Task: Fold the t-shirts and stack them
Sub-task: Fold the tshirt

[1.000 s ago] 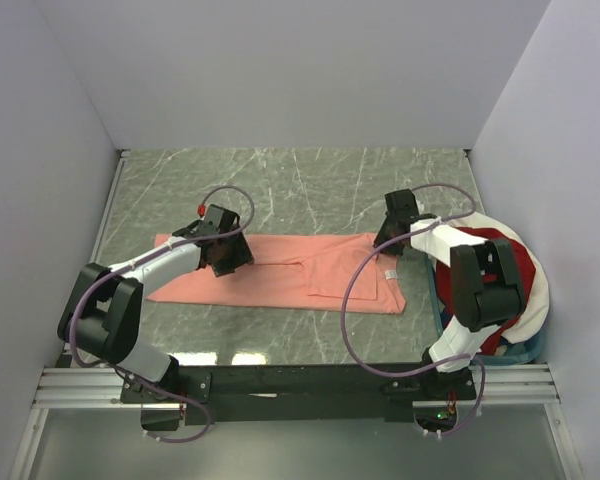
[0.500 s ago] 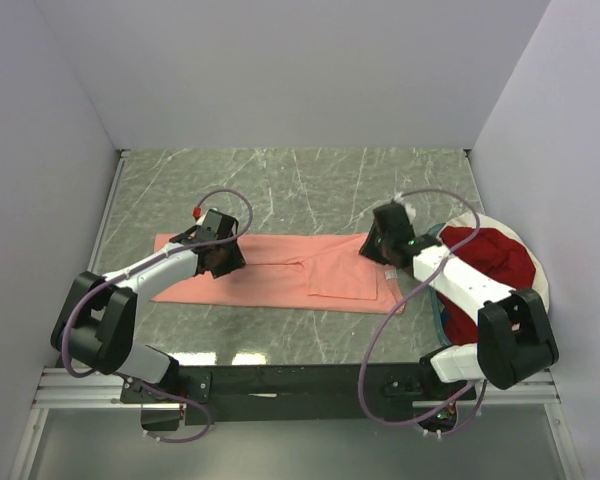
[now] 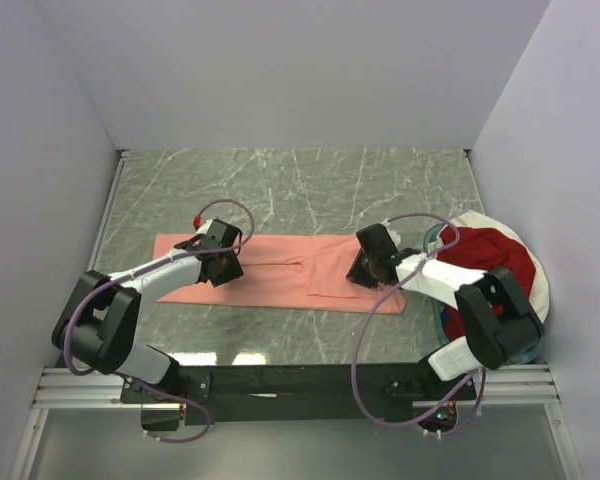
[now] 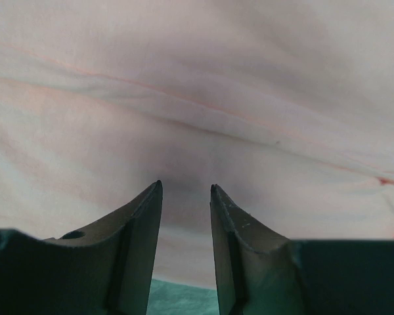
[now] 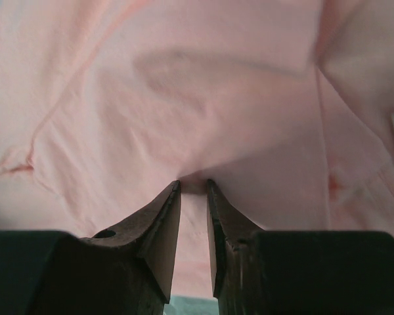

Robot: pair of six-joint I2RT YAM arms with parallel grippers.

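Table (image 3: 310, 175): green marbled surface, enclosed by pale walls on three sides.

Salmon-pink t-shirt (image 3: 280, 280): lies flat across the middle of the table as a long band, left to right, with a folded panel on its right half. Both arms reach onto it.

Basket (image 3: 543, 285): round, white-rimmed, at the right edge of the table, just beside the shirt's right end. The dark red t-shirt (image 3: 480, 250) is heaped inside it.

Right gripper (image 3: 365, 270): down on the folded panel. In the wrist view its jaws stand almost together, with pink cloth lying beneath the tips (image 5: 193, 184). It is touching the salmon-pink t-shirt.

Left gripper (image 3: 223, 266): down on the shirt's left part. Its jaws stand apart with a narrow gap (image 4: 186, 190), tips at smooth cloth, no fold seen between them.
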